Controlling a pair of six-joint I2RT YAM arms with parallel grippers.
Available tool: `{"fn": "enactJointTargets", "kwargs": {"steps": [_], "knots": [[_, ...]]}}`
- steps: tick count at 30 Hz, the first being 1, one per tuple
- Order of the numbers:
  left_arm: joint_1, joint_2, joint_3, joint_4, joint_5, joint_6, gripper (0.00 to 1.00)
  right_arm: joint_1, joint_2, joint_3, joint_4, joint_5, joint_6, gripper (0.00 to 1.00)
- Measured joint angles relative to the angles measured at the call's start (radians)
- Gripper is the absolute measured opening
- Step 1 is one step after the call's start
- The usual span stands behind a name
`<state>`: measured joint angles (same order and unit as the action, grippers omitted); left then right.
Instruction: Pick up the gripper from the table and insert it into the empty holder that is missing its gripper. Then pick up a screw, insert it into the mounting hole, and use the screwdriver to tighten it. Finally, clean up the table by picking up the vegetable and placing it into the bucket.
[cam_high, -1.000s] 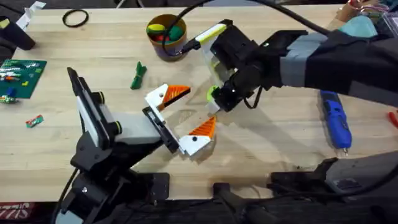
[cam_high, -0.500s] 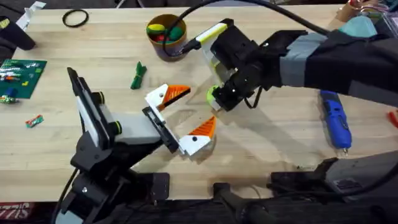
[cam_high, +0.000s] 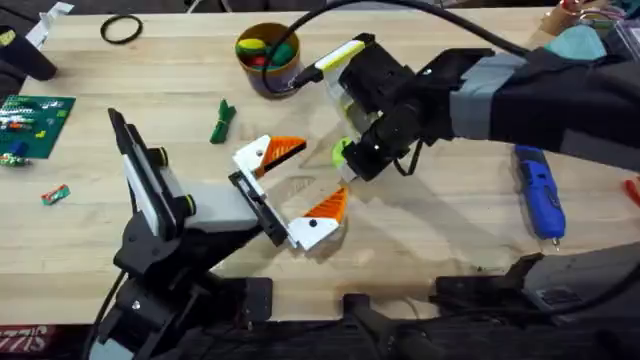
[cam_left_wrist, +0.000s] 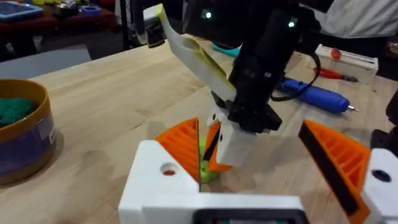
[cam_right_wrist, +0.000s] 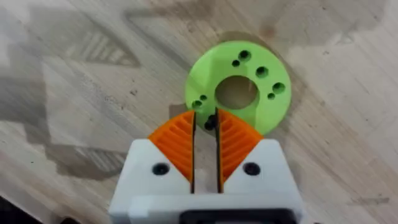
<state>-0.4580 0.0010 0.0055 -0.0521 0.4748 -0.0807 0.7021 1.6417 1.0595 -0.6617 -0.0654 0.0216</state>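
My right gripper (cam_high: 345, 170) hangs low over a lime green disc (cam_right_wrist: 236, 93) that has a centre hole and several small holes. Its orange pads (cam_right_wrist: 177, 146) are slightly apart at the disc's rim, with nothing held between them. My left gripper (cam_high: 315, 175) is open on the table (cam_high: 440, 230), its fingers on either side of the disc (cam_left_wrist: 208, 174) and the right gripper (cam_left_wrist: 227, 146). The vegetable (cam_high: 222, 122) lies left of them. The bucket (cam_high: 267, 50) stands at the back. The screwdriver (cam_high: 540, 190) lies at the right. The loose gripper and its holder are out of view.
The bucket holds red, yellow and green toy pieces. A green circuit board (cam_high: 35, 115) and a small wrapped piece (cam_high: 55, 193) lie at the far left. A black ring (cam_high: 120, 30) lies at the back left. A red tool (cam_high: 632, 190) pokes in at the right edge.
My right gripper has edged slightly to the left over the green disc. The left arm has not moved.
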Motion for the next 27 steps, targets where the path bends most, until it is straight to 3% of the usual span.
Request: {"fn": "enactJointTargets", "kwargs": {"steps": [3,5,7,17,21,27], "knots": [[0.0,0.0,0.0,0.0,0.0,0.0,0.981,0.0,0.0,0.0,0.0,-0.002,0.0,0.16],[0.0,0.0,0.0,0.0,0.0,0.0,0.981,0.0,0.0,0.0,-0.002,0.003,-0.001,0.043],[0.0,0.0,0.0,0.0,0.0,0.0,0.981,0.0,0.0,0.0,-0.001,0.003,0.0,0.004],[0.0,0.0,0.0,0.0,-0.001,0.0,0.981,-0.008,-0.003,0.116,-0.154,0.001,-0.001,0.003],[0.0,0.0,0.0,0.0,-0.001,-0.001,0.981,-0.044,-0.081,0.24,-0.245,0.001,-0.003,0.003],[0.0,0.0,0.0,0.0,-0.002,-0.002,0.981,-0.055,-0.124,0.273,-0.265,0.001,-0.003,0.003]]}}
